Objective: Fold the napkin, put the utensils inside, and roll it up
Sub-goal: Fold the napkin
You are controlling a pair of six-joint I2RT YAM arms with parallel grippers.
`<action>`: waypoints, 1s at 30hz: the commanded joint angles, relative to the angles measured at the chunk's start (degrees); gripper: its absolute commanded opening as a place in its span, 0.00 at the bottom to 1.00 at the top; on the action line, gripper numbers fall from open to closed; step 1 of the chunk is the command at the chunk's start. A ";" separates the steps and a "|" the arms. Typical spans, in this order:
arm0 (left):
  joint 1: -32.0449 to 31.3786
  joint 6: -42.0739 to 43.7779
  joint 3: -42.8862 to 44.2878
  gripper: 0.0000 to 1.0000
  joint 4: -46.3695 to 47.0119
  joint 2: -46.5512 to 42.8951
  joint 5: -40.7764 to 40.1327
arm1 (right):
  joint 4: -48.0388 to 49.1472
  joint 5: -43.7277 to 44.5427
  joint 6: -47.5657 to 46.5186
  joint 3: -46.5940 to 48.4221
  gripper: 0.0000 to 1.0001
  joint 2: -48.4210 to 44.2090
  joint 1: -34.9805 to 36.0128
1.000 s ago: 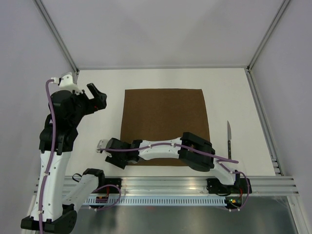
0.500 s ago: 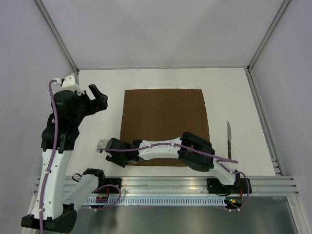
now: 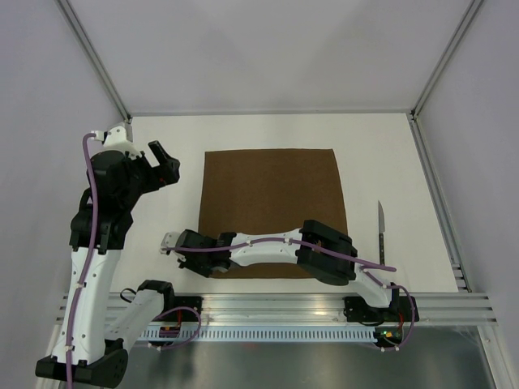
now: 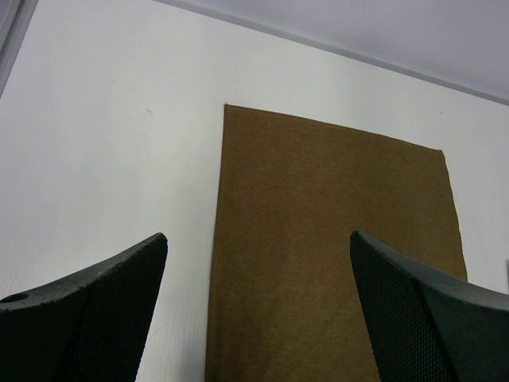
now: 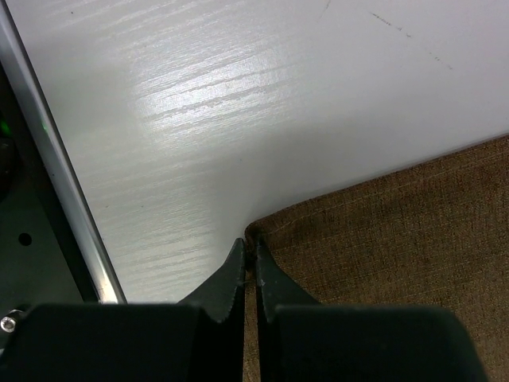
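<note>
Right gripper (image 5: 249, 253) is pinched tight on the near-left corner of the napkin (image 3: 273, 207). In the wrist view the two fingers (image 5: 231, 278) are pressed together with the cloth edge right at their tips, and the corner looks a bit curled up off the table (image 3: 381, 146). The rest of the brown cloth lies flat, spreading away from that gripper to the far side and the right.

Left gripper (image 3: 165, 160) is up in the air with its jaws spread wide and nothing between them. It sits just off the napkin's left edge, near the far-left corner.

The knife (image 3: 379, 235) lies on the table past the napkin's right edge, well apart from both grippers, blade pointing away.
</note>
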 commanded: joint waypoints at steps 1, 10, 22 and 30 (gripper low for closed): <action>0.17 -1.23 -0.14 1.00 1.48 -0.24 -0.40 | -3.50 0.93 -0.67 2.28 0.00 -1.10 0.31; 0.17 -1.59 -0.06 1.00 1.92 -0.15 -0.14 | -2.10 -2.33 -1.73 2.10 0.00 -6.38 0.40; 0.17 -1.32 -0.06 1.00 1.92 -0.59 -0.05 | -3.06 -5.31 -0.94 4.57 0.00 -8.84 -2.93; 0.17 -1.50 -0.14 1.00 2.45 0.29 0.57 | -3.50 -6.28 -1.91 0.70 0.00 -14.81 -9.97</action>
